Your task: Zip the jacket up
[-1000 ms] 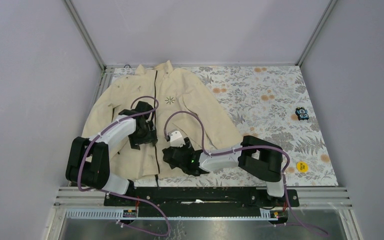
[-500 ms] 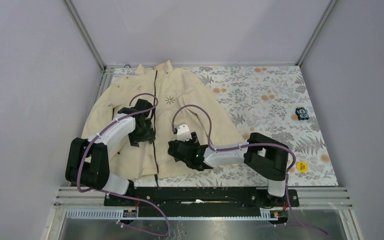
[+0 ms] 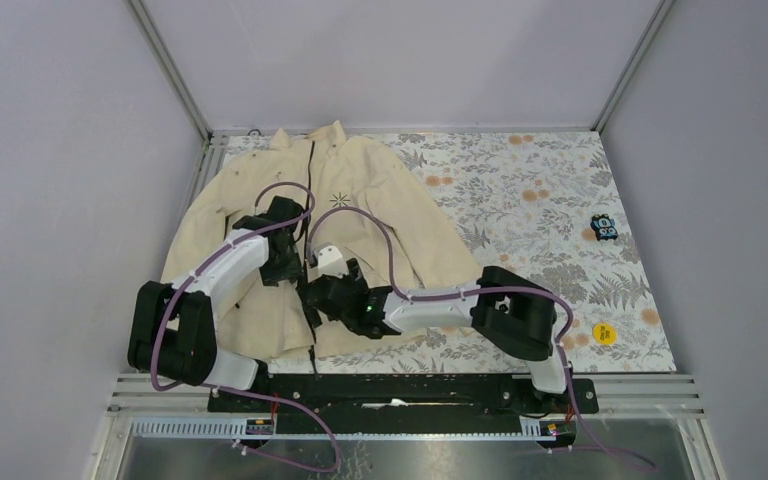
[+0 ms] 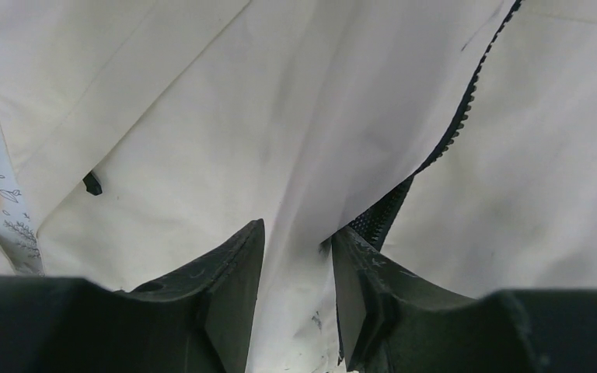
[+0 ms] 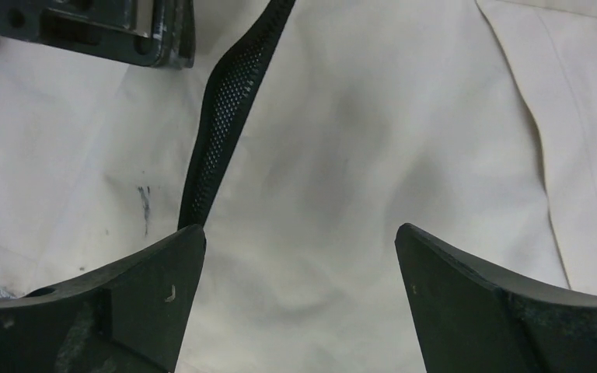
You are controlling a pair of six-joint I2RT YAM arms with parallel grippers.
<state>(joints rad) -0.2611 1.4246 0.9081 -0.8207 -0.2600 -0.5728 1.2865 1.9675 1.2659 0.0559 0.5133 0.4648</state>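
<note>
The cream jacket (image 3: pixel 380 205) lies flat on the left half of the table, collar at the far side, with its dark zipper (image 3: pixel 311 165) running down the middle and a starburst logo (image 3: pixel 339 200). My left gripper (image 3: pixel 297 262) sits on the zipper line at mid-chest. In the left wrist view (image 4: pixel 297 229) it is part open around a raised fold of jacket fabric beside the zipper teeth (image 4: pixel 451 136). My right gripper (image 3: pixel 310 297) is just below it, open wide (image 5: pixel 299 229) over the fabric, its left finger by the zipper tape (image 5: pixel 229 101).
The floral tablecloth (image 3: pixel 540 200) lies under everything. A small black and blue object (image 3: pixel 603 228) sits at the far right and a yellow disc (image 3: pixel 604 333) near the right front. A small black tab (image 4: pixel 92 183) shows on the jacket. Walls close in left, back and right.
My right gripper has moved left across the jacket's right front panel to the zipper line, just below the left gripper. The left gripper has barely moved.
</note>
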